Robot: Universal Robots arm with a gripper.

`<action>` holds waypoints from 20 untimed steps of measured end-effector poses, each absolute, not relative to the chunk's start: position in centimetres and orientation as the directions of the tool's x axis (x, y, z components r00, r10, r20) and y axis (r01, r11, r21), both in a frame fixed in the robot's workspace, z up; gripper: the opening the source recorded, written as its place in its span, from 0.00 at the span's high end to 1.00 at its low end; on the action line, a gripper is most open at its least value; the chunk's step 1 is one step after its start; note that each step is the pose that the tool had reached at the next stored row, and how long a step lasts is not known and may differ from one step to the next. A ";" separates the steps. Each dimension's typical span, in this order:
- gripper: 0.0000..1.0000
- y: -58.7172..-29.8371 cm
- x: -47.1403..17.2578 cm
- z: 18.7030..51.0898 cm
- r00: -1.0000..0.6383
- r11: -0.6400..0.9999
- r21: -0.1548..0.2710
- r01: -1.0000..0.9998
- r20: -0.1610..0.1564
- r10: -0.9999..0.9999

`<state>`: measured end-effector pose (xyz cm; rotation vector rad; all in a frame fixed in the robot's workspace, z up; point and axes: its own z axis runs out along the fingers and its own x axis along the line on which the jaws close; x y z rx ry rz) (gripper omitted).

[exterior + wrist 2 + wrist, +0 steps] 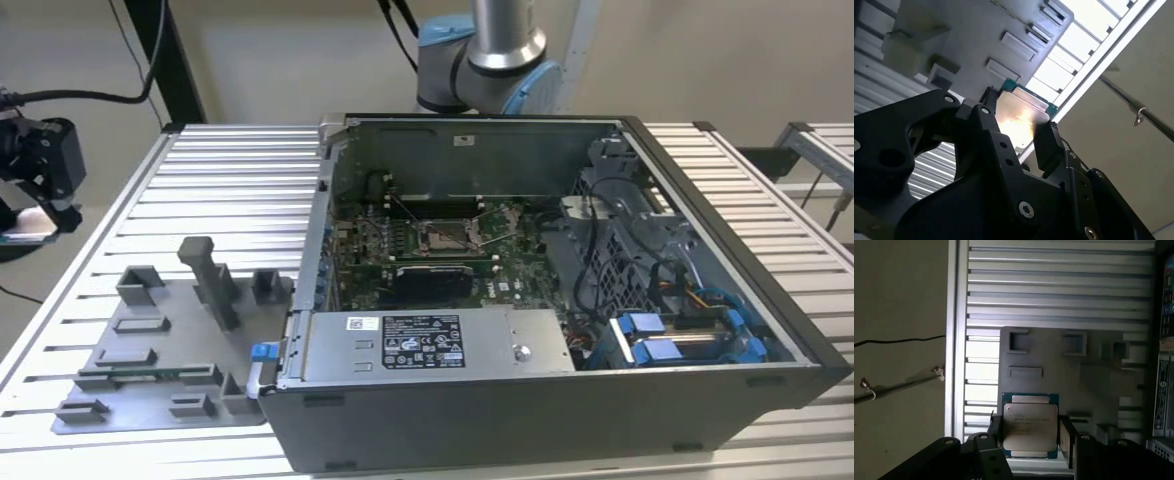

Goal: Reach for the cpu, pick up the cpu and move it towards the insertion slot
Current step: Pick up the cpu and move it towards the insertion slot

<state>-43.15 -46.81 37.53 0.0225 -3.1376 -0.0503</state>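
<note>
— Jaws first: how do they stand?

— Closed on the cpu (1030,426). In the first wrist view the gripper (1031,421) has a finger (1066,440) against each side edge. The chip sits flat between the jaws, silvery face to the camera. The second wrist view shows the same pinch, with glare on that face.

— Where is everything else from there?

— Left to right across the exterior view: the gripper hangs at the far left, near the edge of the table (240,170) and raised above it. Below the jaws and toward the exterior view's right lies the grey plate (154,400). Beyond that stands the open case (534,400). Inside it, well apart from the jaws, is the slot (443,238), a silver frame on the green board (514,272).

— Which step, then?

— My reading: reach and pick are done, since the cpu is in the air, clear of the plate. The carry toward the slot is in hand, with nearly all its way left.

— What does that carry call for?

— A long pass toward the exterior view's right, high enough to clear the case's wall, with the chip kept level. The hold is on thin edges only, so a jolt could twist it. Whether the slot's frame is open I cannot tell.
</note>
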 end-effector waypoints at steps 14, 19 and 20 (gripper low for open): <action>1.00 -46.8 -42.8 42.3 -1.000 0.999 0.033 -0.014 0.003 -0.015; 1.00 -46.8 -40.9 42.3 -1.000 0.999 0.033 -0.014 0.003 -0.015; 1.00 -46.8 -40.5 42.2 -1.000 0.999 0.033 -0.014 0.003 -0.014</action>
